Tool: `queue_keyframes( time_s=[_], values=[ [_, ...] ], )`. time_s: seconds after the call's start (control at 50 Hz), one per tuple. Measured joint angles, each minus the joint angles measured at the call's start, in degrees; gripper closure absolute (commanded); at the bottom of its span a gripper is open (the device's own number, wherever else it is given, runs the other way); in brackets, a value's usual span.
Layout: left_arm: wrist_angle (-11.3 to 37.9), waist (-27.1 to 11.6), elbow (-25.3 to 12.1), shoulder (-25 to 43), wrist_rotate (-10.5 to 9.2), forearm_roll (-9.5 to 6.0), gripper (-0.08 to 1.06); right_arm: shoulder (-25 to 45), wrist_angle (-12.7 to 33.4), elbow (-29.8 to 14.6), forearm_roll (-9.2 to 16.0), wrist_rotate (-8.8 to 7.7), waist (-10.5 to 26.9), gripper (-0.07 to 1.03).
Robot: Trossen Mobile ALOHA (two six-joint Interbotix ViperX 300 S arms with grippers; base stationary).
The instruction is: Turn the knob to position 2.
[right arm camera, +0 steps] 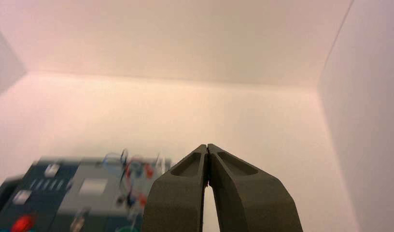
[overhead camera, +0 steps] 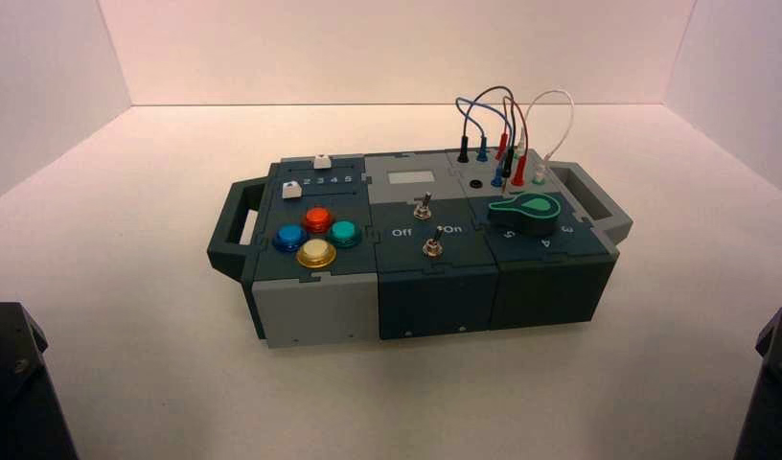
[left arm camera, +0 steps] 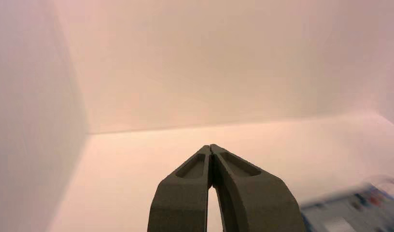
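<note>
Left gripper (left arm camera: 211, 150): parked low at the near left, well short of the box; its two fingers meet at the tips, nothing between them.
Right gripper (right arm camera: 207, 147): parked low at the near right, likewise back from the box; fingertips pressed together on nothing.
Box (overhead camera: 435, 287): stands on the white floor between and ahead of the two grippers, turned a little, with a carry handle at each end.
Knob (overhead camera: 526, 213): on the box's right-hand section, ahead and inward of the right gripper and well apart from it; a dark-teal dial with a bright green teardrop top whose narrow tip lies toward the middle of the box.
Toggle switches (overhead camera: 424, 207): two small metal ones on the middle section, just left of the knob.
Push buttons (overhead camera: 316, 237): blue, orange, teal and yellow in a cluster on the left section, nearer the left gripper's side.
Wires (overhead camera: 502, 125): looped leads plugged in behind the knob.
</note>
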Motion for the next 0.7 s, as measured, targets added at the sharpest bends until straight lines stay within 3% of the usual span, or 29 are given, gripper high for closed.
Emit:
queue_keyframes(
  time_s=[0.26, 0.48, 0.7],
  values=[
    [4.66, -8.17, -1.67, 7.47, 0.09, 0.00, 1.01, 5.27, 15.38, -7.47, 3.60, -0.09, -0.09, 0.99],
    [7.03, -11.60, -3.78, 9.32, 0.18, 0.00, 1.01, 9.40, 27.77, -8.96, 8.17, 0.00, -0.09, 0.99],
    [9.49, -12.74, -5.80, 11.60, 0.18, 0.00, 1.01, 9.32, 30.85, -8.96, 10.63, 0.00, -0.09, 0.99]
  ],
)
